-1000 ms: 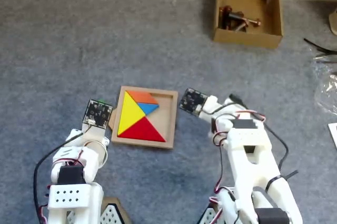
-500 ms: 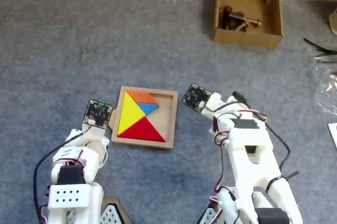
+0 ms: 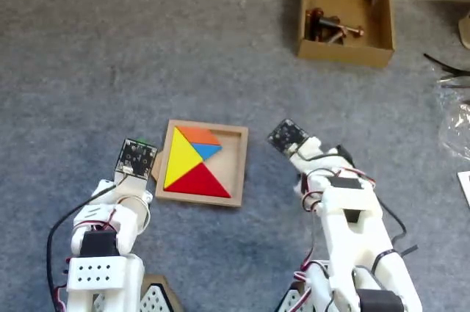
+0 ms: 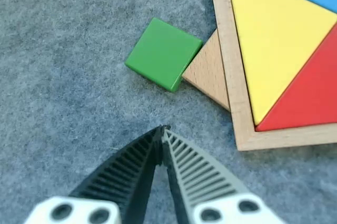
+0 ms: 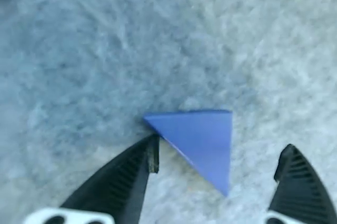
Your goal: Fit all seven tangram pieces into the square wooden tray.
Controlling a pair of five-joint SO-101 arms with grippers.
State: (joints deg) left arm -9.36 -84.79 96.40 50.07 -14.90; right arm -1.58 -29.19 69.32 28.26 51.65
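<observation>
Right of the square wooden tray (image 3: 233, 156), the right arm (image 3: 345, 202) has swung clear of its rim; its jaws now stand wide around a small blue triangle (image 5: 202, 134) on the grey felt bench (image 3: 110, 55), a likely pick. Left jaws are closed near a green square (image 4: 163, 52) and plain wooden triangle (image 4: 208, 71) against the tray's outer edge. 4 pieces inside; its right strip lies free.
</observation>
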